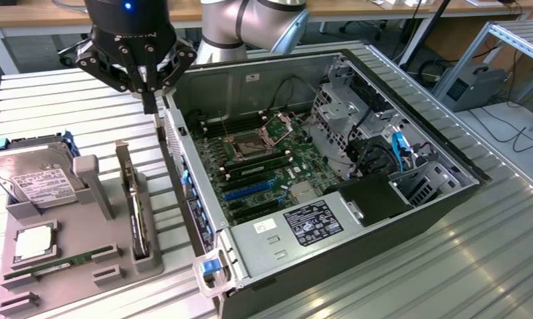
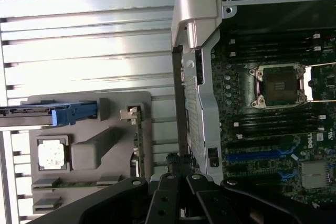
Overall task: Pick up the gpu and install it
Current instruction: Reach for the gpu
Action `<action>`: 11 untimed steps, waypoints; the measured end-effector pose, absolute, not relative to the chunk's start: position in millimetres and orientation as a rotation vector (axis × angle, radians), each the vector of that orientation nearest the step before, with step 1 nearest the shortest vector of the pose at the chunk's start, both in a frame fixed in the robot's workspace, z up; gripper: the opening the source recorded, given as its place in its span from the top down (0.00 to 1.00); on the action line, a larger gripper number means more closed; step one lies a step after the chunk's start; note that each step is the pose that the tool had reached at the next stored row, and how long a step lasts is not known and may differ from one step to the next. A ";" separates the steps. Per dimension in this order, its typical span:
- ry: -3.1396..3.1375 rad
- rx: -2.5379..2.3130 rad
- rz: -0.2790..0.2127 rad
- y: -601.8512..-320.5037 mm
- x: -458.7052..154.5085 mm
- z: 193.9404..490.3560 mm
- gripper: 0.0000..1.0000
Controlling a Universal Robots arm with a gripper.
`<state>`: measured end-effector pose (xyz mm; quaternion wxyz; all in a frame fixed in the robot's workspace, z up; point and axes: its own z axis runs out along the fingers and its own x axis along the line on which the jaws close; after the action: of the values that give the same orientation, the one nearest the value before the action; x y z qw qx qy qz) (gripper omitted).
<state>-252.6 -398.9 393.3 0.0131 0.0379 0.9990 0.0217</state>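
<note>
starting at the exterior view's left: grey tray with hard drive, ram stick and gpu, the card upright and edge-on in its slot at the tray's right side, untouched. farther back, near the case's left wall, gripper with fingers pinched together, holding nothing. at right, open computer case with motherboard exposed.

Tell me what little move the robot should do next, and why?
Probably shift toward the gpu and open: the end effector is shut, holds nothing, and hangs by the case wall, while the gpu stands edge-on in the gray holder.
</note>
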 end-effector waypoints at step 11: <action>3.112 0.118 0.068 -398.9 -255.0 393.3 0.89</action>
<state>-255.0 -398.9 393.3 0.0131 0.0379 0.9990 0.0217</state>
